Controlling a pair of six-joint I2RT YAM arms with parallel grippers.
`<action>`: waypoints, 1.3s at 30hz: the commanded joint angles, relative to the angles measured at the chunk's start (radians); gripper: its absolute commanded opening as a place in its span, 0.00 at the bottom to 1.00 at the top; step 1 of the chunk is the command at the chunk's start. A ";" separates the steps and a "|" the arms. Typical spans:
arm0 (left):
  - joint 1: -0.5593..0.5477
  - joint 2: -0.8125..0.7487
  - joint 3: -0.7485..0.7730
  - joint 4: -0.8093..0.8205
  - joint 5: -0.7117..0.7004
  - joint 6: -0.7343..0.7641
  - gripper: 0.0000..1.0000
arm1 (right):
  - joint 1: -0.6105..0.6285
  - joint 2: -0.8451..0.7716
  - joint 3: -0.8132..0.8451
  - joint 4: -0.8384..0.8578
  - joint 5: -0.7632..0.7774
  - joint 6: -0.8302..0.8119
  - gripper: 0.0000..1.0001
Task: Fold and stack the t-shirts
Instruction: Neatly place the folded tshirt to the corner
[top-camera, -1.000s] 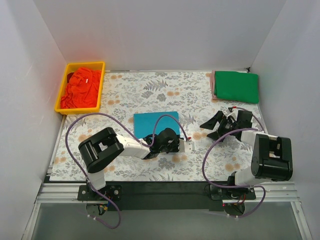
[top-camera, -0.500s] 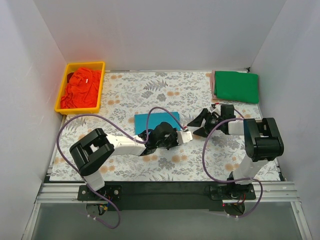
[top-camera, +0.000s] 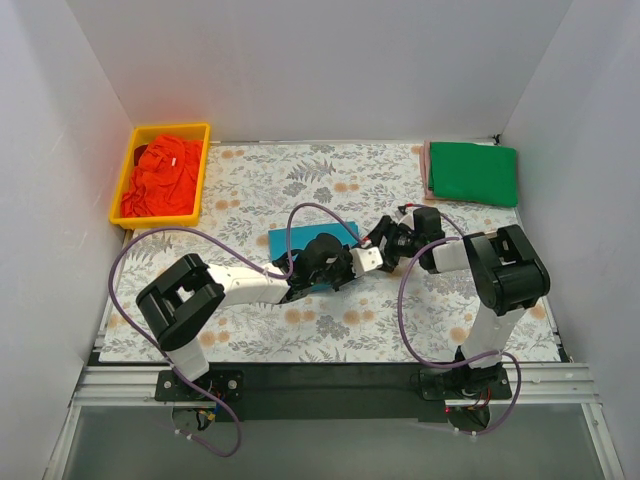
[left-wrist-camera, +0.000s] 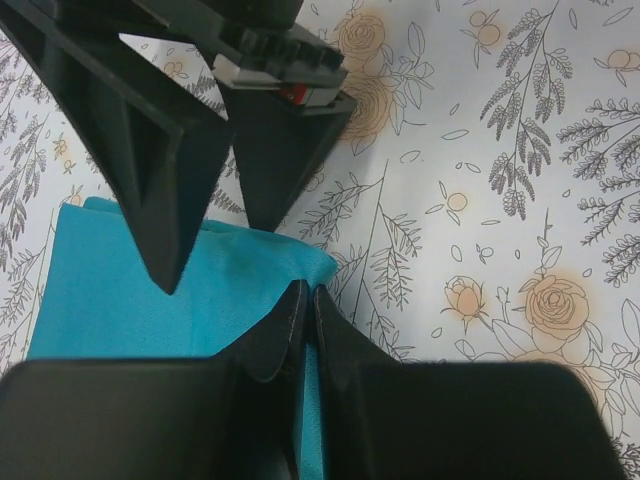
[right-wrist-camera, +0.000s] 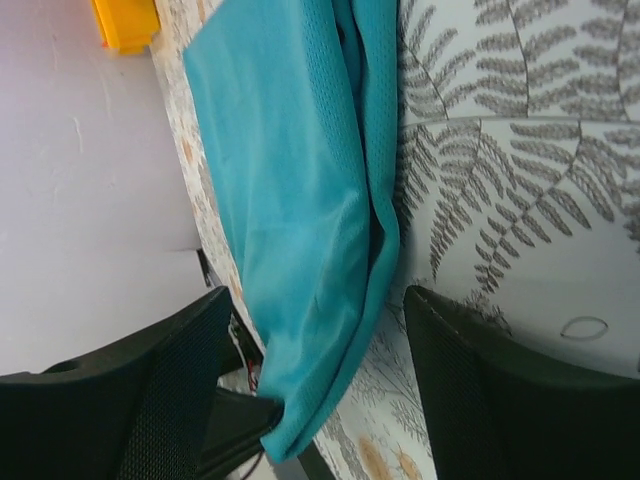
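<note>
The teal-blue t-shirt (top-camera: 300, 238) lies folded on the floral sheet. My left gripper (top-camera: 350, 258) is shut on its near right corner; in the left wrist view (left-wrist-camera: 305, 295) teal cloth (left-wrist-camera: 110, 290) shows between the closed jaws. My right gripper (top-camera: 386, 240) is open, its fingers either side of the shirt's right folded edge (right-wrist-camera: 320, 300), not closed on it; its fingers (left-wrist-camera: 170, 150) also show in the left wrist view. The bright green t-shirt (top-camera: 473, 173) lies folded at the back right. The orange-red t-shirt (top-camera: 165, 175) is bunched in the yellow bin (top-camera: 122, 185).
The grey floral sheet (top-camera: 330, 180) covers the table. White walls close in the left, back and right sides. A pinkish edge (top-camera: 427, 170) shows under the green shirt. Purple cables loop over both arms.
My right gripper has swung left from the sheet's right side to the teal shirt's right edge. My left gripper has risen with the shirt's near right corner.
</note>
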 joint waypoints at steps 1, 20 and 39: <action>0.006 -0.054 0.046 0.012 0.014 -0.022 0.00 | 0.025 0.038 -0.011 0.169 0.118 0.106 0.76; 0.007 -0.065 0.053 0.035 -0.010 -0.049 0.00 | 0.112 0.168 0.059 0.301 0.324 0.217 0.56; 0.076 -0.258 0.121 -0.363 0.048 -0.247 0.56 | 0.108 0.133 0.383 -0.174 0.328 -0.328 0.01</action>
